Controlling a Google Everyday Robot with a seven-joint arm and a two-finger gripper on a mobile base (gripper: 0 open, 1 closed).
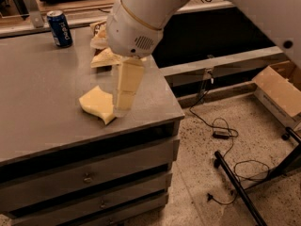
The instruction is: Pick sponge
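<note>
The sponge [95, 102] is a pale yellow flat pad with wavy edges, lying on the grey table top [42, 93] near the front right. My gripper [122, 107] hangs at a slant from the big white arm [141, 18], and its lower end is right at the sponge's right edge, partly covering it. I cannot tell whether it touches the sponge.
A blue soda can [60, 28] stands at the back of the table. The chip bag [102, 58] lies behind the arm, mostly hidden. The table has drawers [94, 173] below. On the floor to the right are cables [221, 131], a black stand leg [235, 182] and a cardboard box [277, 88].
</note>
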